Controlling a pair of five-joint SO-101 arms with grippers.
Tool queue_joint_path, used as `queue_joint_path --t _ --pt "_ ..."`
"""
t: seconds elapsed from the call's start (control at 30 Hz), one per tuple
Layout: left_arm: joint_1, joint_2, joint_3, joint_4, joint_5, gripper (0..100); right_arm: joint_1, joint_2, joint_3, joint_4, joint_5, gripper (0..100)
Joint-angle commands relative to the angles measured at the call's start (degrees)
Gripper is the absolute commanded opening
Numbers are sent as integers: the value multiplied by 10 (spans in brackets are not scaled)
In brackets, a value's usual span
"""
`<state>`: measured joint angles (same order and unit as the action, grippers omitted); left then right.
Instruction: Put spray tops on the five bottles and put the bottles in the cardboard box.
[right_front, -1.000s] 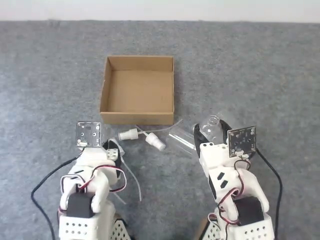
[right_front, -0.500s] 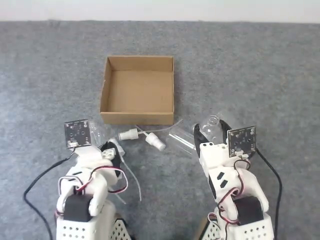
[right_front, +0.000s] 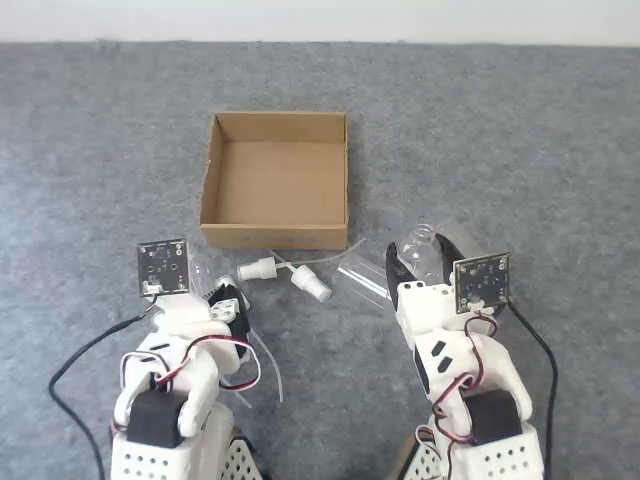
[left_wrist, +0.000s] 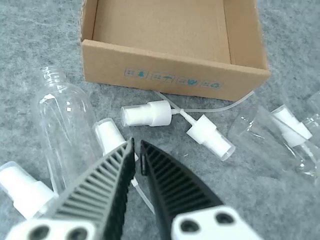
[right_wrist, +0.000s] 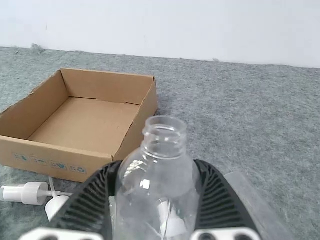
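The left gripper (left_wrist: 136, 148) hangs with its fingers all but together and gripping nothing. Its tips are just above a white spray top (left_wrist: 107, 134) that lies beside a fallen bottle (left_wrist: 65, 117), near the cardboard box (left_wrist: 170, 75). Descending like this would likely knock the top aside or snag its tube. Right of the box, the right gripper (right_wrist: 156, 197) is clamped on an upright uncapped bottle (right_wrist: 162, 165).

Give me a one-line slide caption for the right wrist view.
Right tool gripping an uncapped clear bottle upright, open cardboard box beyond, a loose spray top lying by its front wall.
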<state>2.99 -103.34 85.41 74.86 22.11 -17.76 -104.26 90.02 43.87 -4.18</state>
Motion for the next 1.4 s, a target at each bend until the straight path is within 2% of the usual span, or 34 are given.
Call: queue_joint_path --t 0.0,0.17,0.3,0.47,0.73,0.9,1.13,1.37 --pt "4 -8 -36 4 6 10 0 2 11 -2 2 28" --pt "3 37 -60 3 6 10 0 2 13 -2 2 28" --pt "7 170 -124 -4 4 10 0 2 13 -2 2 28" --pt "4 347 -164 -62 4 10 0 2 14 -2 2 28" --pt "6 557 -225 -73 6 12 0 2 14 -2 2 28" --pt "2 625 -222 -120 29 34 0 2 14 -2 2 28" --pt "1 665 -222 -147 55 222 0 2 14 -2 2 28" --pt "-44 696 -222 -187 76 228 0 2 14 0 2 28"
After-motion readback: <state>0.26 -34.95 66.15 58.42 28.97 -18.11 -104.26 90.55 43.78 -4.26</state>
